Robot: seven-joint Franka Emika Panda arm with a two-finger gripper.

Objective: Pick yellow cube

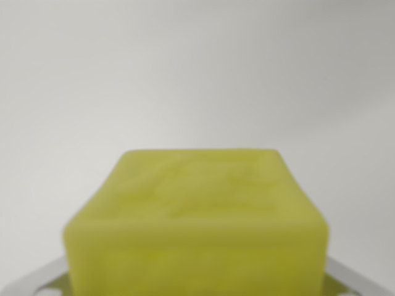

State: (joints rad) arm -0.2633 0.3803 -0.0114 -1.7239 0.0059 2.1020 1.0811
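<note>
wrist view | yellow cube (196, 225) blurred, close, embossed top | claw (197, 285) grip state unclear

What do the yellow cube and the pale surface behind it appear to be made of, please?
The yellow cube looks like soft foam or rubbery plastic with a matte finish: rounded edges, no sharp glints, a faint raised pattern on top. The blur leaves the choice open. The pale surface is plain, matte grey-white; its material cannot be told.
</note>
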